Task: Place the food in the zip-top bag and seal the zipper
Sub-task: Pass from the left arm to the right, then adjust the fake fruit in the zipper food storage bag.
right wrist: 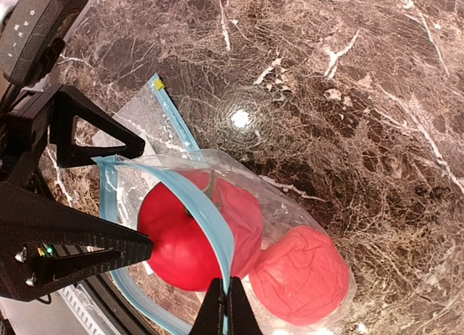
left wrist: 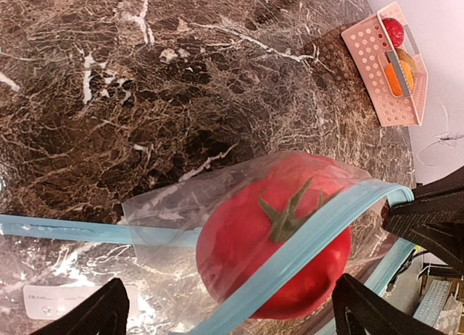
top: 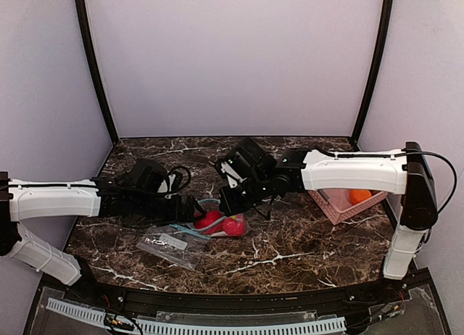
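Bag (left wrist: 167, 208) holding 2 red fruits (right wrist: 177, 244), 3 pieces (left wrist: 397, 77) in basket (left wrist: 370, 59)

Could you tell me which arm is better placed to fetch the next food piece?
Likely left: the left pincer is open and empty; the right pincer is shut on the zipper, holding the bag.

A red fruit (left wrist: 246, 262) lies inside a clear bag (left wrist: 174, 204) on a dark marble table (left wrist: 145, 96), a teal zipper (left wrist: 304, 241) crossing it. The left gripper (left wrist: 232, 309) has its fingers spread wide on either side. A pink basket (left wrist: 370, 67) sits at the upper right.
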You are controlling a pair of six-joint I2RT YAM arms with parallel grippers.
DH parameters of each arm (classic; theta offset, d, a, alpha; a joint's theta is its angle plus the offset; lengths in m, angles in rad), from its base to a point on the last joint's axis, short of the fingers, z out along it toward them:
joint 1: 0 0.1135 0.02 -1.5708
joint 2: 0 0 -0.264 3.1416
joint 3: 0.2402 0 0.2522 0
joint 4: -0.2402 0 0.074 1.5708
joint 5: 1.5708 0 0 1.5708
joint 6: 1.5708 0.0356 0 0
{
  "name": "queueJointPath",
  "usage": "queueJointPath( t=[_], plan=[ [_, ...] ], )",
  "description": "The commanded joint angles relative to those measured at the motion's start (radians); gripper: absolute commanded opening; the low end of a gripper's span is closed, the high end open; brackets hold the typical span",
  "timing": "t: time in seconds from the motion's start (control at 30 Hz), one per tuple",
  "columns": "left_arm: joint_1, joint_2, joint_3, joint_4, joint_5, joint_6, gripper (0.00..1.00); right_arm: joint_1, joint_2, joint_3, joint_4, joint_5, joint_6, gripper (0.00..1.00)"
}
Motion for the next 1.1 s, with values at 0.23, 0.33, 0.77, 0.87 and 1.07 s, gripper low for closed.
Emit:
queueJointPath(
  t=[0.23,0.33,0.77,0.87,1.07],
  plan=[
    [-0.028,-0.101,-0.061,0.001,-0.024,-0.081,0.99,0.018,0.009,-0.012,0.053,0.027,0.041,0.00],
    [-0.049,-0.088,-0.072,0.044,-0.003,-0.111,0.99,0.020,0.008,-0.012,0.052,0.027,0.041,0.00],
    [-0.063,0.011,-0.075,0.037,-0.085,-0.118,0.99,0.038,-0.003,-0.015,0.074,0.020,0.021,0.00],
    [-0.063,0.015,-0.076,0.060,-0.108,-0.120,0.99,0.042,-0.003,-0.023,0.082,0.012,0.023,0.00],
    [-0.063,0.064,-0.069,0.051,-0.110,-0.111,0.97,0.044,-0.015,-0.061,0.134,-0.043,0.042,0.00]
  ],
)
